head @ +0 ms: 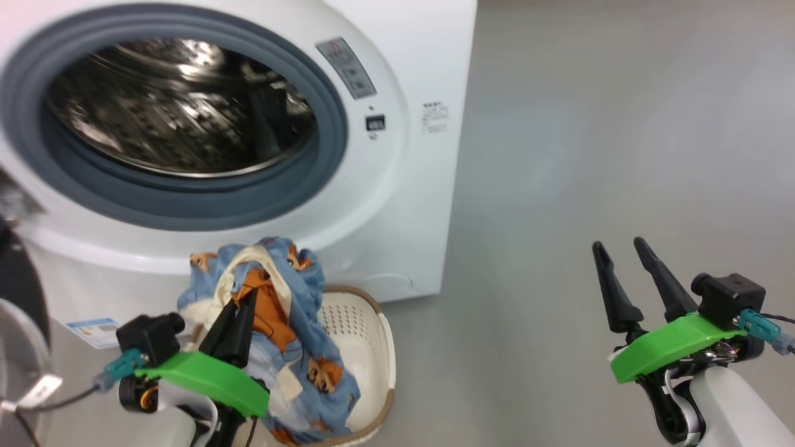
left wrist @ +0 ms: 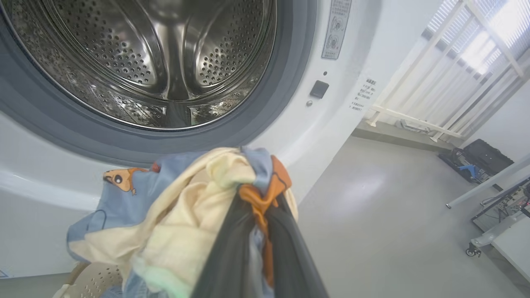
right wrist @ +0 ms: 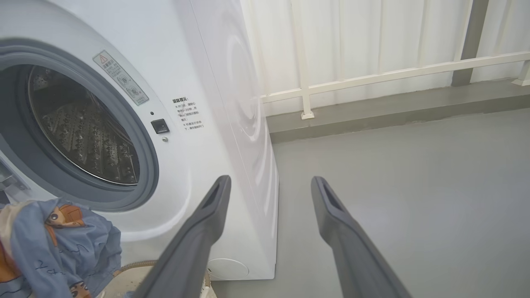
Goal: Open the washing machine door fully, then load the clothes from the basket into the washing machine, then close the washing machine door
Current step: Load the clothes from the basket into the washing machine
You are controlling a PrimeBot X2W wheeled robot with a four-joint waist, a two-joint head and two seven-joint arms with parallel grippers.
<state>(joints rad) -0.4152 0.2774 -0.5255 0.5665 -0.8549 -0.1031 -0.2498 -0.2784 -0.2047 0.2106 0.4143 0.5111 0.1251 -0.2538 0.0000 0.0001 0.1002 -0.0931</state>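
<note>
Now, landmark: washing machine point(head: 397, 205), a white box standing on the grey floor point(head: 590, 124); every place below is given from it.
Opening: uncovered, with the grey rubber ring point(head: 186, 208) framing the perforated steel drum point(head: 180, 105); no cloth can be seen inside the drum.
Washing machine door: a dark curved rim point(head: 18, 285) at the machine's left edge in the head view, swung clear of the opening; the rest of it is cut off.
Left gripper point(head: 242, 304): in front of the machine, just below the lower edge of the opening, its dark fingers clenched on a fold of orange and cream cloth.
Clothes point(head: 292, 273): a bunch of blue fabric with orange cartoon prints plus cream and orange pieces, lifted before the machine's front panel; the top of the bunch reaches almost to the ring, and the lower end hangs down into the basket.
Basket point(head: 366, 329): cream, perforated, with a brown rim, on the floor right against the foot of the machine, under the opening.
Right gripper point(head: 619, 245): well off to the machine's right side, above bare floor, fingers spread wide and holding nothing.
Blue label sticker point(head: 93, 331): low on the machine's white front, left of the basket.
White railing point(right wrist: 372, 76): beyond the machine's side panel, along the wall.
</note>
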